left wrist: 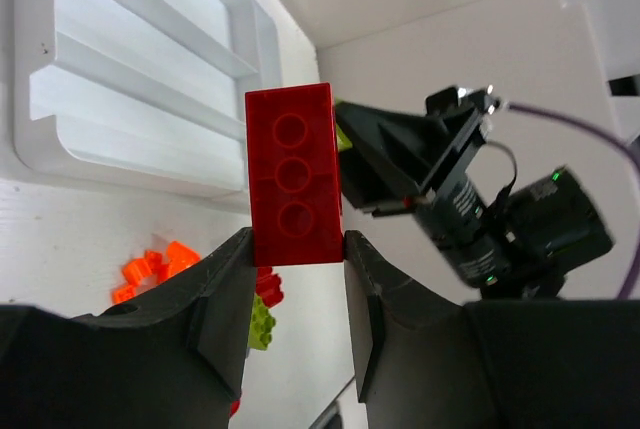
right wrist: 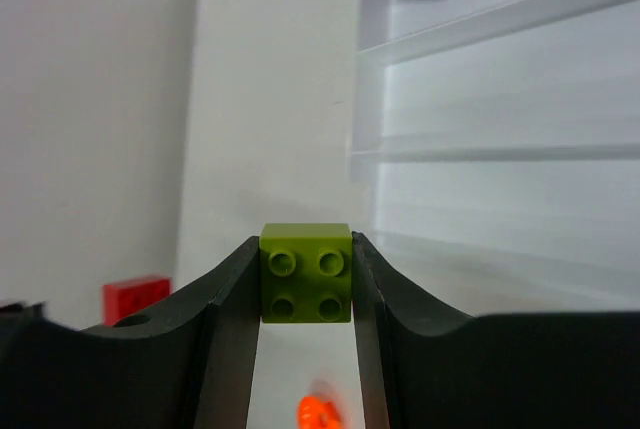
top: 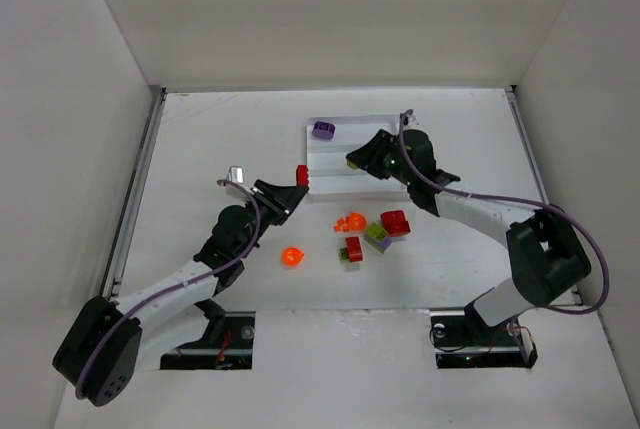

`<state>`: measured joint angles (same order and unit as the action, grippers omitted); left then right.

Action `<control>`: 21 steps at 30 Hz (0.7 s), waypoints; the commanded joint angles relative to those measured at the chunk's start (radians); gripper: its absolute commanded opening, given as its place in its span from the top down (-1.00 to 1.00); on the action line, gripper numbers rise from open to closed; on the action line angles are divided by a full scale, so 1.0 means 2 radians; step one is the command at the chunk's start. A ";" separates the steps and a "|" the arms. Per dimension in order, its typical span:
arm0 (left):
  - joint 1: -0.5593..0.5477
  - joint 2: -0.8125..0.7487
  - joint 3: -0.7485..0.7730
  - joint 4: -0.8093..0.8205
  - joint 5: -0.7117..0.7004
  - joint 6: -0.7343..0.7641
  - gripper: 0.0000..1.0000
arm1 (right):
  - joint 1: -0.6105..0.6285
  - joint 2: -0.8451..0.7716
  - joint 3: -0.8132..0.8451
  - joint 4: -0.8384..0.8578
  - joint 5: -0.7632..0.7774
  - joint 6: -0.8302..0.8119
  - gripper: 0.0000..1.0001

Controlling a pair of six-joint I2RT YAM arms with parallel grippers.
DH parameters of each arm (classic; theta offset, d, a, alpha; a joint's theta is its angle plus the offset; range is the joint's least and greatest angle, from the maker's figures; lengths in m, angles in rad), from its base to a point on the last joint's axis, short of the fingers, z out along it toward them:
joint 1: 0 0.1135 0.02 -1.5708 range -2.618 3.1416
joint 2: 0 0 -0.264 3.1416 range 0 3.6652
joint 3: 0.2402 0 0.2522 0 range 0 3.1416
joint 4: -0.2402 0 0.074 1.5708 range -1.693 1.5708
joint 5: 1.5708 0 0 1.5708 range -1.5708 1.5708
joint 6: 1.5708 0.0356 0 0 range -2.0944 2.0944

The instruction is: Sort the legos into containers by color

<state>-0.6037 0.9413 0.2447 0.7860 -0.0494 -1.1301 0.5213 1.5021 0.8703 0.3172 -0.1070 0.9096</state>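
Gripper (left wrist: 297, 245) (left) on red brick (left wrist: 292, 164), tray (left wrist: 100, 164) beyond

the top camera looks down from above and behind the arm bases (top: 215, 334), taking in the whole table (top: 200, 149). the left wrist camera, close behind its fingers (left wrist: 215, 299), faces two o'clock — the right wrist camera, equally close, faces nine o'clock. all three views share the white tray (top: 345, 154) and the red brick (top: 302, 175).
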 commanded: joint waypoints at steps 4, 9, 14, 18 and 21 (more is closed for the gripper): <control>-0.011 0.014 0.039 -0.031 0.007 0.077 0.70 | 0.006 0.070 0.106 -0.172 0.093 -0.136 0.30; -0.015 0.029 0.046 -0.031 0.010 0.101 0.69 | 0.008 0.120 0.158 -0.208 0.116 -0.163 0.28; -0.022 0.048 0.050 -0.025 0.007 0.118 0.69 | 0.001 0.148 0.183 -0.225 0.132 -0.173 0.28; -0.033 0.065 0.054 -0.016 0.002 0.142 0.68 | -0.023 0.145 0.183 -0.215 0.139 -0.171 0.28; -0.037 0.081 0.061 -0.005 0.001 0.153 0.68 | -0.026 0.155 0.197 -0.220 0.139 -0.176 0.26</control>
<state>-0.6678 1.0893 0.3119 0.7071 -0.0406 -0.8806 0.4820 1.8061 1.1995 -0.1272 0.1379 0.5835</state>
